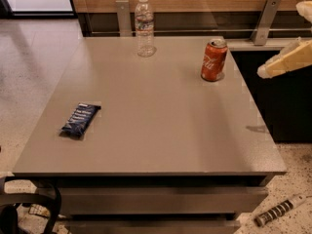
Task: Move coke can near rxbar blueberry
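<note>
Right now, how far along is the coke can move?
Nothing looks done yet: the coke can stands upright far right on the table, well apart from the rxbar blueberry lying near the left front. In hand: the gripper hovers off the right edge, clear of the can. Left: grasp the can, carry it across, set it beside the bar.

coke can [214, 60] glossy metal; rxbar blueberry [80, 119] shiny wrapper; table [161, 126] matt; gripper [285, 60] cream plastic, right edge.

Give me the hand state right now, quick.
Hand: fully open; it is at the view's right edge, beyond the table, apart from the coke can.
</note>
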`<state>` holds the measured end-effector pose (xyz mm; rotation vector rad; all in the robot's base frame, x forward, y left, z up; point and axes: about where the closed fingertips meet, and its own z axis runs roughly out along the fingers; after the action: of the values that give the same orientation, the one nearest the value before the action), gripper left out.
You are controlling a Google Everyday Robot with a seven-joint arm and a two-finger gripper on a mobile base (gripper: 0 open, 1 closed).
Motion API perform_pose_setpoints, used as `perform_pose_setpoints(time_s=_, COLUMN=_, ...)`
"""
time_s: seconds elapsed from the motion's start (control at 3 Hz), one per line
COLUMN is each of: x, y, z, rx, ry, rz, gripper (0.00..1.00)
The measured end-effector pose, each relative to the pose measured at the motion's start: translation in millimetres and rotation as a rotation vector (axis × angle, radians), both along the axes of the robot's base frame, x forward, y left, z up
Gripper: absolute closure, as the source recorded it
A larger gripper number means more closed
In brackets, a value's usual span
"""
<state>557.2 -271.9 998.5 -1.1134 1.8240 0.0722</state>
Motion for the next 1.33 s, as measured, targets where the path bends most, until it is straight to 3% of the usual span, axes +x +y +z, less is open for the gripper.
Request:
perform_pose_setpoints(time_s=0.33, x=34.0, y=6.4, z=2.6, rx=0.161, ry=-0.086, rz=0.027, gripper=0.00)
perform_pose_setpoints(time_s=1.0, x=41.1, y=10.7, z=-2.0, rx=0.197, ry=-0.083, rz=0.033, gripper=0.00)
perform_pose_setpoints(time_s=1.33, x=56.9, y=10.6, z=-17.1, rx=0.257, ry=-0.058, rz=0.016, gripper=0.00)
